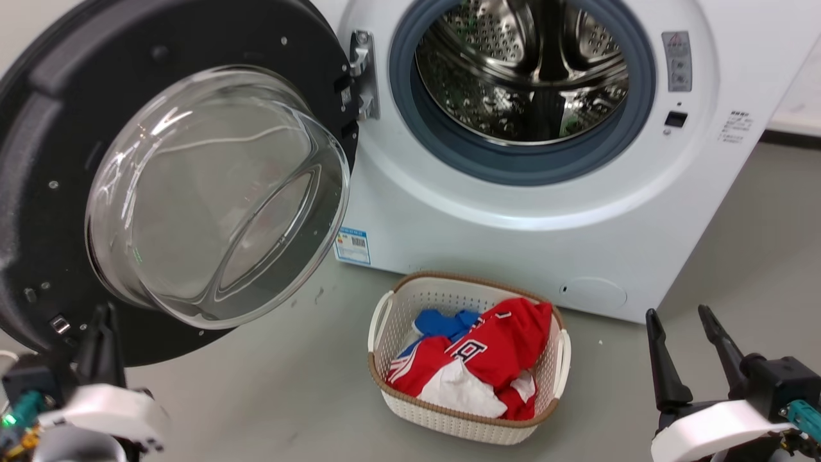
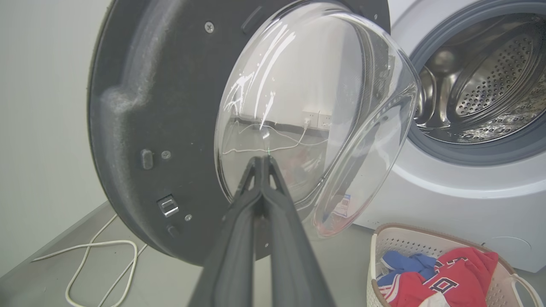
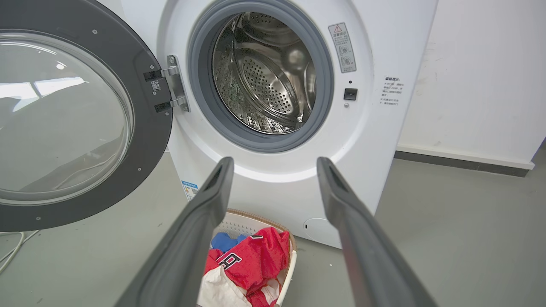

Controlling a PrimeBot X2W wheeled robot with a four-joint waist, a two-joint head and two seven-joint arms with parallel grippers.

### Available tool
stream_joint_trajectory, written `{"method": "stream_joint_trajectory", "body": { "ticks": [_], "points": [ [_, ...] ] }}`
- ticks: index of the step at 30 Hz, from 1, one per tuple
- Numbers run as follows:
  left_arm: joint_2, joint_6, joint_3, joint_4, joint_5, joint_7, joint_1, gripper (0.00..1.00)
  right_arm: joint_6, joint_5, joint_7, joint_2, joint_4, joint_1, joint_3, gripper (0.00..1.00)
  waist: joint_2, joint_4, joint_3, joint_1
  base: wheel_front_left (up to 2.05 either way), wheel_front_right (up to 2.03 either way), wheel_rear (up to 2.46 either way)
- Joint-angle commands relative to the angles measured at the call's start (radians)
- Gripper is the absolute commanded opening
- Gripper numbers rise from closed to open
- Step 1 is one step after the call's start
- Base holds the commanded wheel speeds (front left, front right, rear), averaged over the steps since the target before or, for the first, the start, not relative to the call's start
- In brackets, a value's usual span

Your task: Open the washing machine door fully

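Left pincer (image 1: 102, 343) sits at the lower left of the head frame, its two dark fingers pressed together and clenched on nothing. In its own wrist view the joined fingertips (image 2: 255, 172) point at the lower middle of the door's glass, and whether they touch it I cannot tell. Right pincer (image 1: 689, 346) hangs at the lower right, fingers spread wide, released and empty, well apart from everything.

Across the upper right of the head frame stands the white washing machine (image 1: 577, 212), its steel drum (image 1: 519, 64) exposed inside the grey rubber ring (image 1: 500, 168). The washing machine door (image 1: 51, 128) fills the upper left, swung far out on its metal hinge (image 1: 362, 74), inner face and bulging glass bowl (image 1: 211, 192) turned toward the camera. Below, at centre bottom, a pale basket (image 1: 468, 280) on the floor holds red, blue and white clothes (image 1: 507, 340).

By my reading the swing is done, the door is fully open and the left pincer is drawing away from it. The next move calls for the shut fingers to back away from the door and open, leaving it where it stands.
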Motion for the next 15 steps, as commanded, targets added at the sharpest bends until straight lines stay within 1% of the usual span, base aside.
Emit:
{"method": "stream_joint_trajectory", "body": {
  "ticks": [1, 4, 7, 11, 15],
  "points": [
    [-0.007, 0.011, -0.006, -0.024, 0.007, 0.007, 0.024, 0.00, 0.000, 0.008, -0.006, 0.004, 0.003, 0.011, 0.001, 1.00, 0.0000, -0.003, -0.021, 0.0001, 0.00, 0.00, 0.00],
    [-0.030, 0.034, -0.035, -0.096, 0.018, 0.026, 0.081, 0.00, 0.000, 0.011, -0.009, 0.005, 0.009, 0.024, 0.003, 1.00, 0.0000, -0.011, -0.039, 0.0001, 0.00, 0.00, 0.00],
    [-0.054, 0.043, -0.071, -0.145, 0.023, 0.041, 0.120, 0.00, 0.000, 0.013, -0.009, 0.005, 0.013, 0.039, -0.004, 1.00, 0.0000, -0.019, -0.051, 0.0001, 0.00, 0.00, 0.00],
    [-0.088, 0.029, -0.114, -0.151, 0.020, 0.032, 0.144, 0.00, 0.000, 0.017, -0.008, 0.006, 0.017, 0.048, -0.003, 1.00, 0.0000, -0.046, -0.066, 0.0001, 0.00, 0.00, 0.00],
    [-0.109, 0.007, -0.163, -0.124, 0.035, 0.018, 0.118, 0.00, 0.000, 0.014, -0.002, 0.006, 0.022, 0.050, -0.002, 1.00, 0.0000, -0.084, -0.074, 0.0001, 0.00, 0.00, 0.00]
  ]
}}
